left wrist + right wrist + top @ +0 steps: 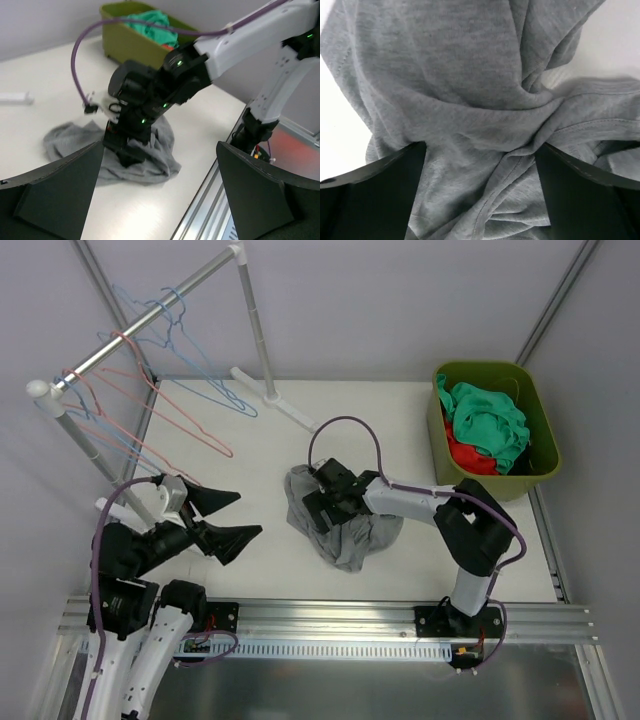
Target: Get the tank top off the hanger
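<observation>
The grey tank top [352, 536] lies crumpled on the white table, with no hanger visible in it. It also shows in the left wrist view [155, 152] and fills the right wrist view [470, 95]. My right gripper [322, 508] is down on the cloth's left part, its jaws wide apart with folds of fabric between them [481, 147]. It appears in the left wrist view as well [126, 146]. My left gripper [230, 520] is open and empty above the table, left of the tank top [160, 146].
A clothes rack [150, 318] stands at the back left with several blue and pink wire hangers [190, 410] on its bar. A green bin [541, 410] with green and red clothes sits at the back right. An aluminium rail [330, 618] runs along the near edge.
</observation>
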Controlling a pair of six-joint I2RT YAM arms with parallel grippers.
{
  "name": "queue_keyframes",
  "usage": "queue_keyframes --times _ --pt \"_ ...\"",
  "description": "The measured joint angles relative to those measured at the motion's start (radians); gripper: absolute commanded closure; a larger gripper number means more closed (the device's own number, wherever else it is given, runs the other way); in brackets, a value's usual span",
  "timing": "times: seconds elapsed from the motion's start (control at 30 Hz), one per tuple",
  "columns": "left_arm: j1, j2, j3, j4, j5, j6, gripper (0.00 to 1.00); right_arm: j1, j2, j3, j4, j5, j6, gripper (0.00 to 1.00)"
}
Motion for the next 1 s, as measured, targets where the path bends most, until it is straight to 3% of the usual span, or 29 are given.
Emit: queue_keyframes --times 0.03,0.07,0.1,0.13,0.33,0.53,0.7,1.0 --pt "0.0 -0.01 -0.038 0.002 -0.01 0.005 0.01 0.004 0.0 0.005 0.01 0.01 -0.002 0.15" --pt "0.0 -0.016 -0.072 0.0 -0.021 0.006 0.01 0.006 0.0 0.005 0.018 0.016 -0.003 0.56" --pt "0.0 -0.017 -0.101 -0.004 -0.028 0.008 0.01 0.009 0.003 0.002 0.021 0.03 -0.008 0.88" --pt "0.0 -0.017 -0.126 -0.013 -0.034 0.012 0.01 0.009 0.004 0.001 0.025 0.043 -0.004 1.0" --pt "0.0 -0.037 -0.148 -0.044 -0.084 0.04 0.01 0.011 -0.06 -0.052 0.055 0.139 -0.002 1.0" --pt "0.0 -0.108 -0.148 -0.048 -0.142 0.06 0.01 -0.079 -0.36 -0.007 -0.019 0.163 -0.067 1.0" --pt "0.0 -0.145 -0.148 -0.05 -0.166 0.072 0.01 -0.318 -0.468 0.274 -0.05 0.162 -0.139 1.0" --pt "0.0 -0.135 -0.148 -0.055 -0.18 0.083 0.01 -0.789 -0.369 0.739 -0.126 0.072 -0.179 1.0"
